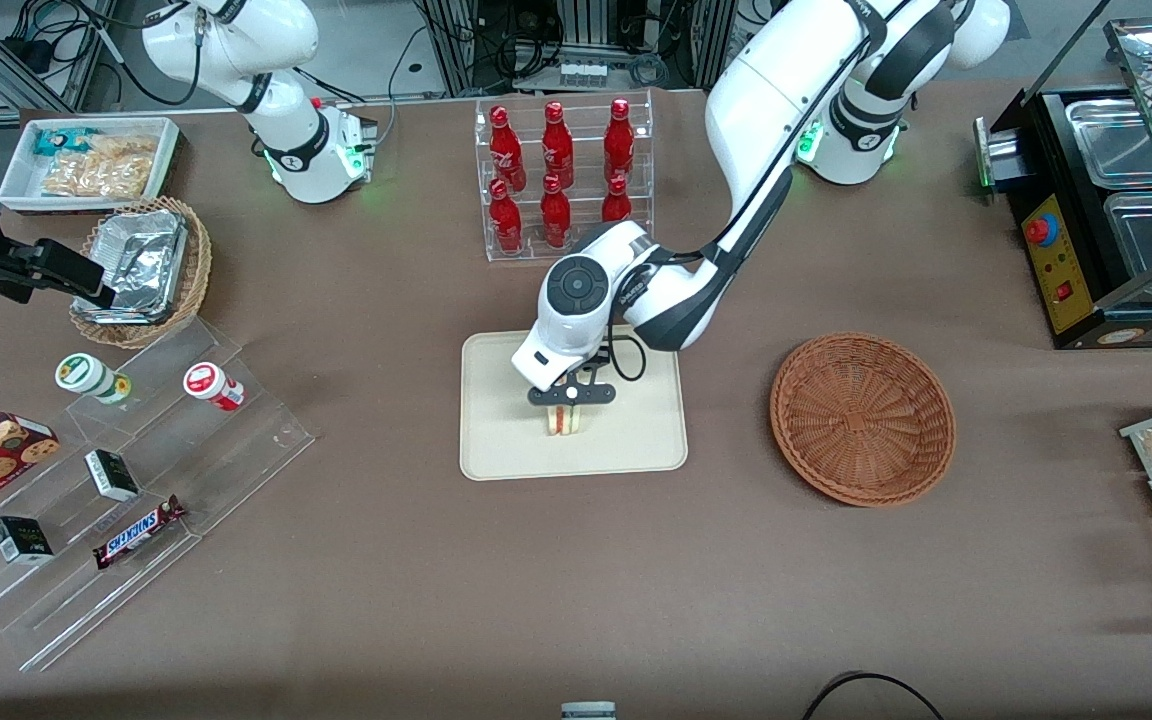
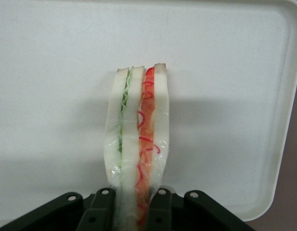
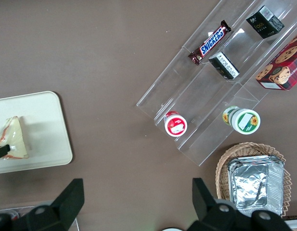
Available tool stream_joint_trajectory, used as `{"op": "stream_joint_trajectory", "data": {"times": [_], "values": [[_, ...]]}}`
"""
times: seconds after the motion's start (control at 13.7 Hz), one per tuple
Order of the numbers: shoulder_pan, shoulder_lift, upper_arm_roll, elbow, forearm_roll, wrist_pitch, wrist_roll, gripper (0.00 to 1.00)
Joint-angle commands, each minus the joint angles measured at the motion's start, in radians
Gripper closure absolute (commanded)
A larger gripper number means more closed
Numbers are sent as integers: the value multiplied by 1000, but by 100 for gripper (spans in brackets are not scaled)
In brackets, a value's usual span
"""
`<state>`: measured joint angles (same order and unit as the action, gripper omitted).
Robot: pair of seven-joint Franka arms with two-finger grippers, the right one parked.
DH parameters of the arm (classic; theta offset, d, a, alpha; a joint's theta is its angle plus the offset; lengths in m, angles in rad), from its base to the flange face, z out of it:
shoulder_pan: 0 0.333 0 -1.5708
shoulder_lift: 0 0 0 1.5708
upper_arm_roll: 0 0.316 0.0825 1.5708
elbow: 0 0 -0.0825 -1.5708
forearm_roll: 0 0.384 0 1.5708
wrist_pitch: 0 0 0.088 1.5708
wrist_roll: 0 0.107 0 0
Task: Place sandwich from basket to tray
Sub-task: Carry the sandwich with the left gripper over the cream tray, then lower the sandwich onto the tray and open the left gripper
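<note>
The sandwich (image 1: 565,420) (image 2: 138,134) (image 3: 12,137), a white-bread wedge with green and red-orange filling, stands on edge on the cream tray (image 1: 496,440) (image 2: 225,57) (image 3: 47,125). My left gripper (image 1: 570,398) (image 2: 136,211) is directly above it over the middle of the tray, its black fingers (image 2: 102,209) shut on the sandwich from both sides. The reddish-brown wicker basket (image 1: 863,416) lies beside the tray toward the working arm's end of the table, with nothing in it.
A clear rack of red bottles (image 1: 561,170) stands farther from the front camera than the tray. A stepped acrylic display (image 1: 126,470) with snacks, a foil-lined basket (image 1: 141,270) and a white snack bin (image 1: 91,160) sit toward the parked arm's end. A black appliance (image 1: 1106,210) is at the working arm's end.
</note>
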<state>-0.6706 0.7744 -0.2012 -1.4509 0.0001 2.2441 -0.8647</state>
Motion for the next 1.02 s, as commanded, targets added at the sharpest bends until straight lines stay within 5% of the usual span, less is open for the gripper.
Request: {"op": "stream_joint_trajectory", "data": {"times": [0.0, 0.51, 0.66, 0.95], "values": [[-18, 10, 16, 32, 1, 6, -37, 5], [-4, -180, 17, 3, 3, -133, -92, 0], [16, -278, 43, -11, 4, -260, -183, 0], [133, -528, 128, -75, 0, -526, -95, 0]]}}
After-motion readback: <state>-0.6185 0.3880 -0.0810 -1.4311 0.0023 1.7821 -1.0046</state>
